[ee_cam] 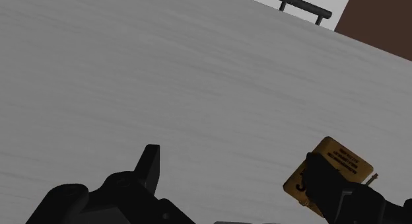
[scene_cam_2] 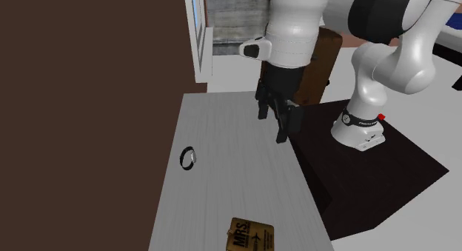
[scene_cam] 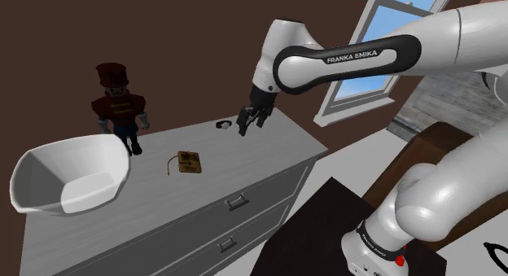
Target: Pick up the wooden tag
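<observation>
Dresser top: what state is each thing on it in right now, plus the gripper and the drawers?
gripper: open, empty, above the dresser top
wooden tag: lying flat on the top, not gripped
dark ring: lying on the top, apart from the tag
white bowl: upright, nothing in it
nutcracker figure: standing upright
drawers: shut

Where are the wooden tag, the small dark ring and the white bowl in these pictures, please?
wooden tag (scene_cam_2: 250, 233): second exterior view, middle of its printed face.
small dark ring (scene_cam: 221, 125): shoulder view, on its band.
white bowl (scene_cam: 85, 189): shoulder view, on its inner wall.
</observation>
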